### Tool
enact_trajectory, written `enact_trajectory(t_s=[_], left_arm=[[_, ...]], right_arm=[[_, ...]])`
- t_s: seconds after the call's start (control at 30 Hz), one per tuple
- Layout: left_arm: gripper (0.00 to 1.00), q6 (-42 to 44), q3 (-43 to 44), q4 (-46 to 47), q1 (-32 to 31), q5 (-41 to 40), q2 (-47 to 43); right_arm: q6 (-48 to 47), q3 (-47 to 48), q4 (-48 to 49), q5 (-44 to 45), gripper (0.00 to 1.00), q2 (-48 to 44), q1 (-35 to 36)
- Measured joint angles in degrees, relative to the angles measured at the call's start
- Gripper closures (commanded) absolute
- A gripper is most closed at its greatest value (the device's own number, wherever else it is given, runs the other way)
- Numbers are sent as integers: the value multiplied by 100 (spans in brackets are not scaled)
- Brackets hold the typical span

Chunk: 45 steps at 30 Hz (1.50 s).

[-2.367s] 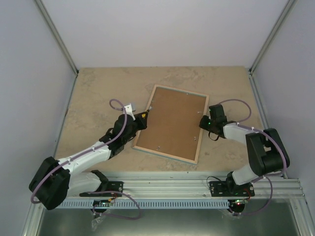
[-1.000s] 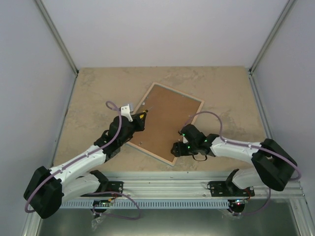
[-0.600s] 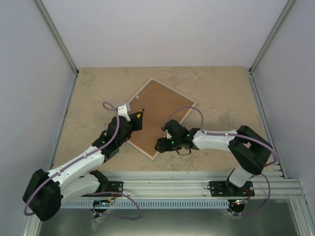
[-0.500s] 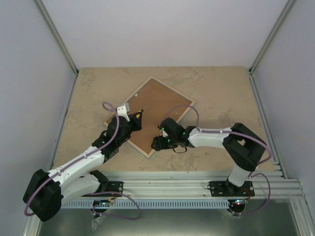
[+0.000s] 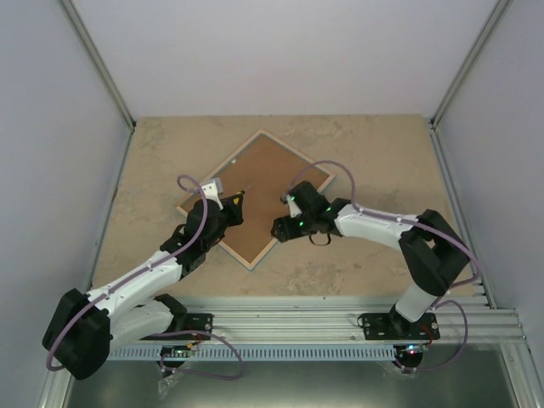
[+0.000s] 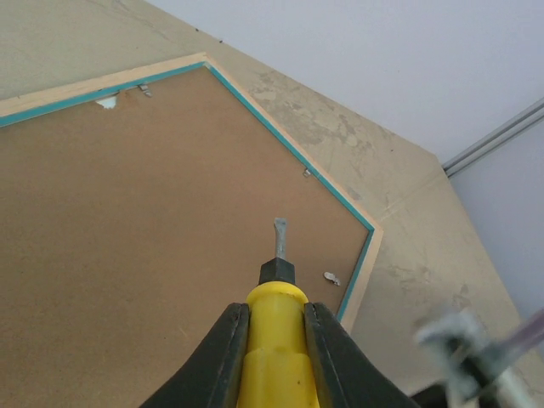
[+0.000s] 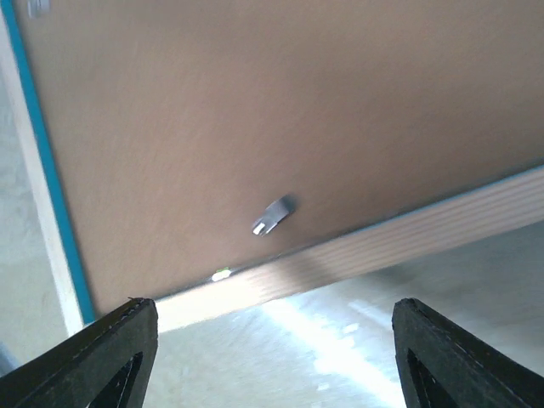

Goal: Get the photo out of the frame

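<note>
Frame face down, backing not yet lifted

On the table (image 5: 382,153) our frame (image 6: 102,83) lies back-up with its backing board (image 5: 263,183) in place. We judge the photo hidden inside. Our left gripper (image 5: 233,205) clamps a yellow screwdriver (image 6: 275,340), our right gripper (image 7: 276,340) gapes empty, and a metal tab (image 7: 272,215) awaits.

The frame (image 7: 425,229) shows a pale, faintly grained bare-wood rim with a smooth turquoise painted inner edge. Its backing board (image 6: 127,221) is matt brown fibreboard dotted with small shiny metal tabs (image 7: 272,216). The screwdriver (image 6: 274,348) has a glossy yellow plastic handle and a dull grey metal shaft. The table (image 5: 382,153) looks like mottled, matt beige stone.
</note>
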Motion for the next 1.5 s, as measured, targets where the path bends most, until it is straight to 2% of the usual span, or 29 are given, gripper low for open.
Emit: enact_trajectory(t_s=[0.23, 0.47, 0.7, 0.9, 1.13, 1.5], left_arm=[[100, -2, 0, 4, 22, 24, 210], [100, 0, 0, 87, 31, 61, 348], [100, 2, 0, 192, 42, 195, 566], [100, 9, 0, 225, 44, 297, 669], [100, 28, 2, 306, 44, 343, 671], [100, 31, 2, 374, 48, 579, 754]], right_arm=[[-723, 568, -116, -2, 23, -234, -1440], [-1287, 1517, 15, -219, 21, 669, -2647], [-1792, 2761, -57, -420, 21, 2033, -3237], [-2199, 3536, -308, -479, 21, 2881, -3390], [-2402, 3296, -326, -785, 23, 2837, -3368], [-2291, 1561, -122, -914, 26, 1646, -3226]])
